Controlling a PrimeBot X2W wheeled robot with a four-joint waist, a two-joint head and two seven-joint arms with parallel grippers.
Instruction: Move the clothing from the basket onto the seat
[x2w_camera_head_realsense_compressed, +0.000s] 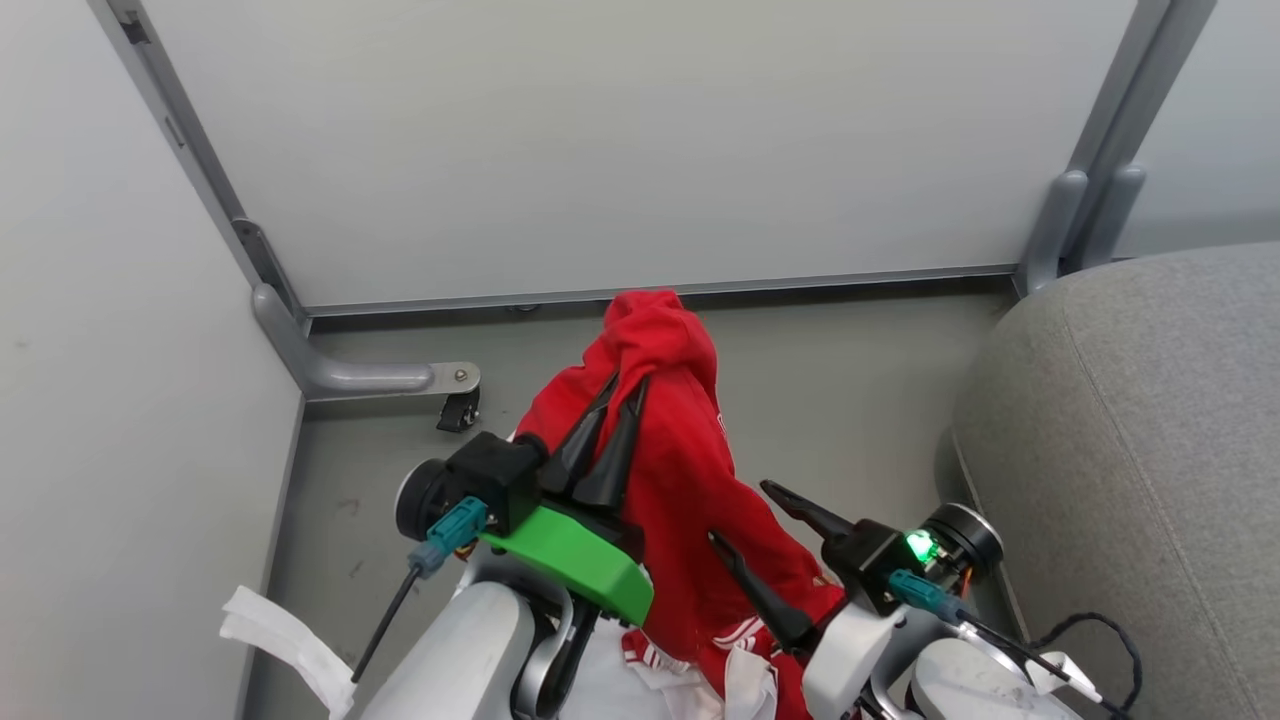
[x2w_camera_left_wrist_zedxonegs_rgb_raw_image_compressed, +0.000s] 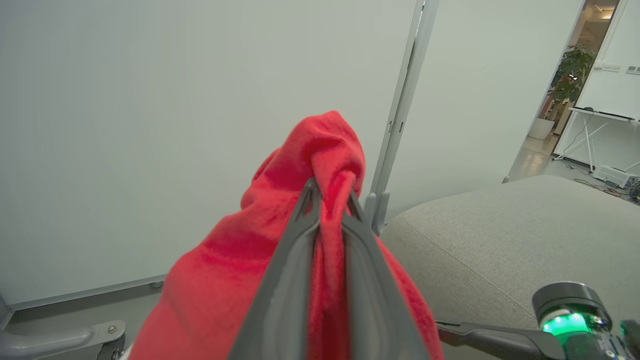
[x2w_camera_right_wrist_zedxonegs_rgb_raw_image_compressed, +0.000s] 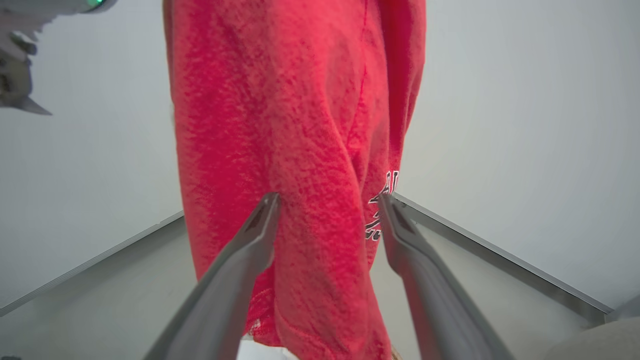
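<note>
The left gripper (x2w_camera_head_realsense_compressed: 628, 385) pinches the red clothing (x2w_camera_head_realsense_compressed: 690, 470), which hangs below its fingertips. The right gripper (x2w_camera_head_realsense_compressed: 738, 511) is spread wide, that cloth just ahead, the seat (x2w_camera_head_realsense_compressed: 1130, 430) to its right

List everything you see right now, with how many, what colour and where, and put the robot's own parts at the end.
clothing: one lifted garment, red, hanging from left gripper, centre
seat: one, light grey, right
wall panels: several, pale grey, behind and left
panel foot: one, grey metal, left floor corner
sheet: one, white, bottom edge under the garment
strip: one, white, lower left
left gripper: one, dark fingers shut on the clothing
right gripper: one, dark fingers open, near the clothing
</note>
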